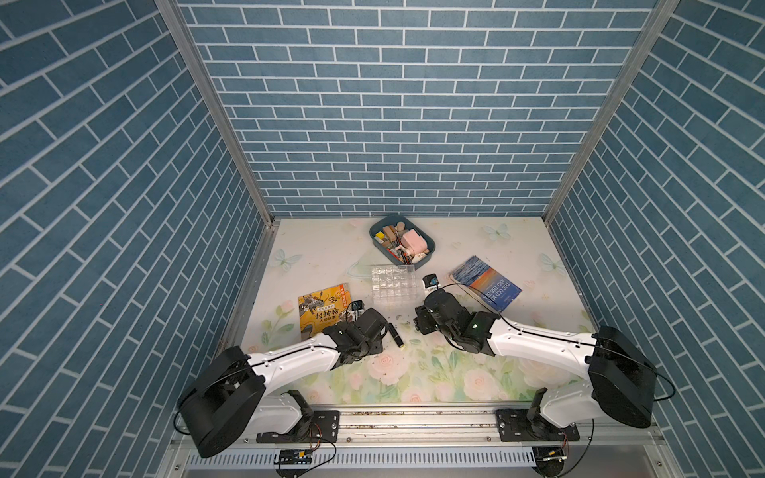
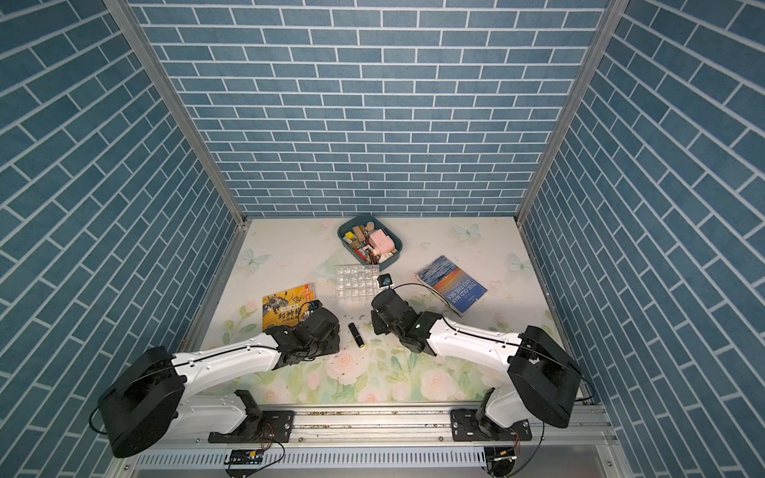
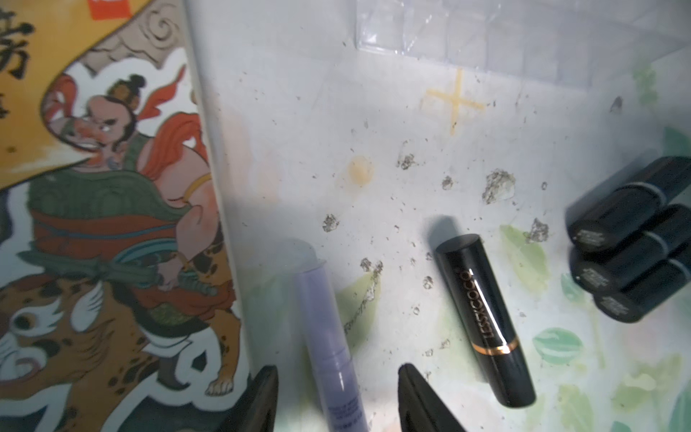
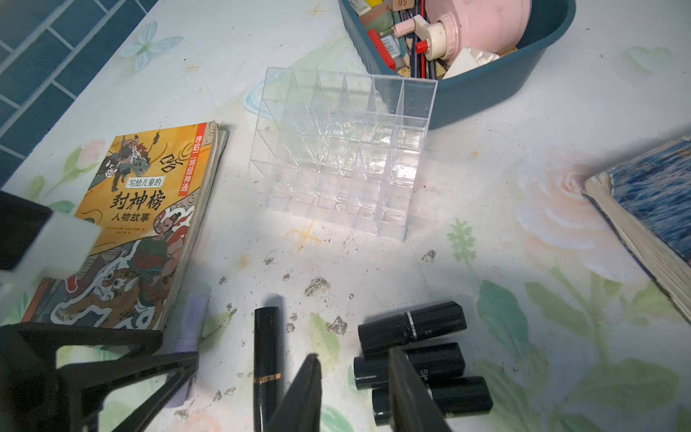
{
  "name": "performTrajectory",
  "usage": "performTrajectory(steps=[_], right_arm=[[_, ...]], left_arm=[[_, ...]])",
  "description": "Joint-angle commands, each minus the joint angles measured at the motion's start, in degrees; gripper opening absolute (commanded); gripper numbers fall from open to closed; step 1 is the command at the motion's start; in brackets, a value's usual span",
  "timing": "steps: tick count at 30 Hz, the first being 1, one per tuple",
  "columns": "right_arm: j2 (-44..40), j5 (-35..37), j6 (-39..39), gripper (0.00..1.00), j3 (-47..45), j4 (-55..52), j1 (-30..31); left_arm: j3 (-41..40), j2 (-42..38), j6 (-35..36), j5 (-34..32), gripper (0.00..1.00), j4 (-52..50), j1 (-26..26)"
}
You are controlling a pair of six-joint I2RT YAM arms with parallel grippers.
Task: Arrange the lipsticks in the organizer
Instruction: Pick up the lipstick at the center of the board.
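Top views look sharp and evenly lit, though the walls [image 1: 82, 165] bow at the edges. Wrist views are dimmer: bright glare on the organizer [image 4: 336, 157], dark corners, soft shadows, blurry close-up stuff.

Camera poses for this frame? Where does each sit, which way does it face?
Top views: high above the front rail, looking down at the table and back wall; left arm and right arm show.
Left wrist: on the left arm, low, facing the lilac lipstick between the fingertips of the left gripper.
Right wrist: on the right arm, facing the organizer past the right gripper; left gripper shows too.
Shared: both wrist views show the black-gold lipstick.
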Motion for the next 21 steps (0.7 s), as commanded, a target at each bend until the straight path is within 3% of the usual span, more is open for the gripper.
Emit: performTrajectory(steps=[1, 10, 18, 21], right_arm=[[-0.3, 1.6, 0.6, 0.34, 1.1, -0.5, 0.1], [-0.7, 2.0, 0.4, 0.33, 1.2, -0.2, 0.1], [-2.2, 2.7, 0.6, 0.33, 0.7, 0.0, 0.1], [-2.0, 2.5, 0.6, 0.33, 0.8, 0.0, 0.1]], left_arm=[[0.8, 1.8, -0.8, -1.4, 0.52, -0.7, -0.6], [1.3, 4.9, -0.7, -1.2, 0.35, -1.2, -0.9], [3.1, 5.7, 0.8, -3.6, 0.25, -5.4, -2.0], [5.3, 8.2, 1.9, -5.8, 0.26, -9.0, -3.6]])
